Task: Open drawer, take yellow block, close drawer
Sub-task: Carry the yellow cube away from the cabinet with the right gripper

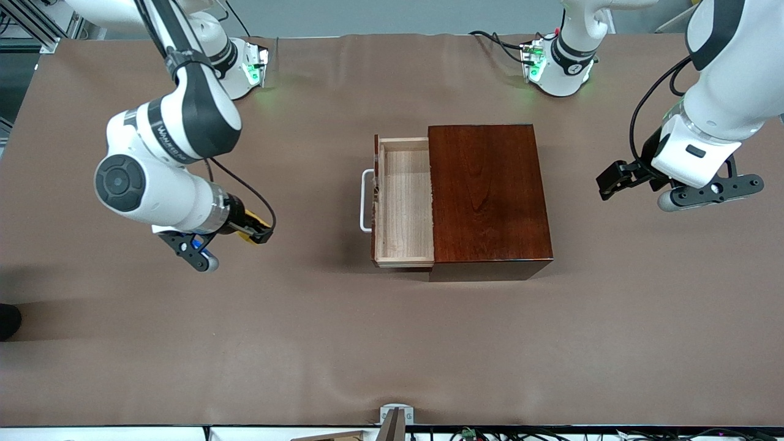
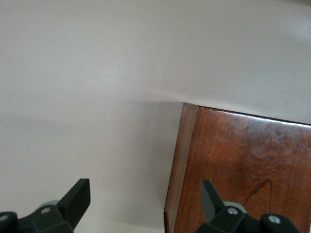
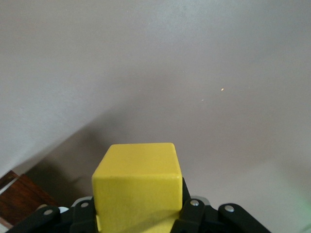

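Observation:
The drawer (image 1: pixel 404 202) stands pulled out of the mahogany box (image 1: pixel 487 196), and the part of its pale wood tray that shows is bare. Its white handle (image 1: pixel 365 201) faces the right arm's end of the table. My right gripper (image 1: pixel 260 233) is shut on the yellow block (image 1: pixel 252 224) and holds it above the table, apart from the handle. In the right wrist view the block (image 3: pixel 138 184) fills the space between the fingers. My left gripper (image 1: pixel 612 182) is open and empty, up over the table beside the box at the left arm's end.
The brown table cover (image 1: pixel 392 343) runs all round the box. In the left wrist view, an edge of the box (image 2: pixel 243 165) lies under the open gripper (image 2: pixel 143 204). A corner of the box (image 3: pixel 19 199) shows in the right wrist view.

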{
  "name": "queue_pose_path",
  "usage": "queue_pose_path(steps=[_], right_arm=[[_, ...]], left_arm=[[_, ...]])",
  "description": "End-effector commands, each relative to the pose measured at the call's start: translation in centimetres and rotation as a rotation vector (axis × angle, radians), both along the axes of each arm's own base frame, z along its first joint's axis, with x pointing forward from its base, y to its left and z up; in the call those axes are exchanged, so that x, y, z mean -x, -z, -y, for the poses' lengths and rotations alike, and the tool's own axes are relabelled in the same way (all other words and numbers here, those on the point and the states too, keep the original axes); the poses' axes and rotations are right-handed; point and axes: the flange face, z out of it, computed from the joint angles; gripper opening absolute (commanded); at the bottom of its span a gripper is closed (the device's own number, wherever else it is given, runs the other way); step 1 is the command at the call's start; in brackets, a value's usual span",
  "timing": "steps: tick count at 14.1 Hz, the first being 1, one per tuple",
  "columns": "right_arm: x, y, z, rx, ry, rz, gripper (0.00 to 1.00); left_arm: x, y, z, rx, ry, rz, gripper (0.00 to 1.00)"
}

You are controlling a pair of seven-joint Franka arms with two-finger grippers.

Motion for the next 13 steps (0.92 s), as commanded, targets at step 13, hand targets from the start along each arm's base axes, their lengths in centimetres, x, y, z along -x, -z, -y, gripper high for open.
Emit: queue_pose_path(steps=[13], right_arm=[[-1.3, 3.8, 7.1, 0.103, -0.578, 0.039, 0.00]], left_arm=[[0.3, -1.6, 0.0, 0.026, 0.000, 0.043, 1.00]])
